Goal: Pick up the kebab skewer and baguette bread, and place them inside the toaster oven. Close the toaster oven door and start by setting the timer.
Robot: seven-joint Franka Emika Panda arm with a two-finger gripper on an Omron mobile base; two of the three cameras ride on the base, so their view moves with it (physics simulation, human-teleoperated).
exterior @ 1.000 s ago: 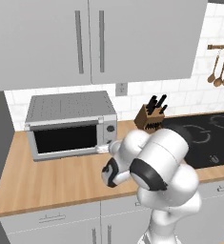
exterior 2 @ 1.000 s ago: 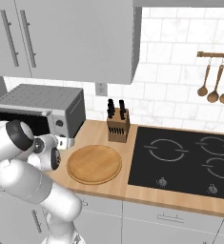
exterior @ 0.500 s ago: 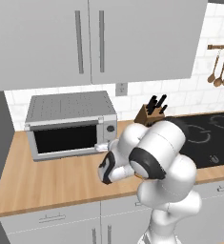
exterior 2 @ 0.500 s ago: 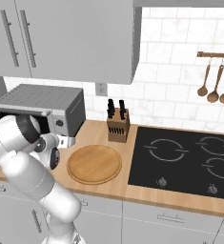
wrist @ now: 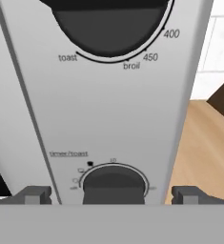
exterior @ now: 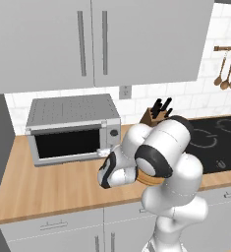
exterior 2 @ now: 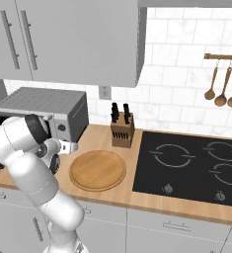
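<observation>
The toaster oven (exterior: 72, 128) is sitting on the wooden surface (exterior: 48, 189), up against the white tiled wall, under the grey cupboards (exterior: 92, 42). The toaster oven door (exterior: 68, 143) is standing shut, and its black glass is hiding what is inside.

The white arm is reaching to the right side of the oven, where the knobs are. In the hand view, the hand (wrist: 112, 195) is sitting right in front of the lower knob (wrist: 113, 185), the one with the words "timer/toast" over it. The two fingers (wrist: 33, 194) are standing wide apart, one on each side of the knob, and they are not touching it. The hand is holding nothing. The bigger upper knob (wrist: 108, 24) is showing "toast", "broil", "450" and "400" around its edge.

In the right base view, a round wooden plate (exterior 2: 97, 170) is lying on the surface just beside the arm. A knife block (exterior 2: 121, 129) is standing behind it, near the black stove (exterior 2: 191, 165). Wooden spoons (exterior 2: 221, 89) are hanging on the wall.
</observation>
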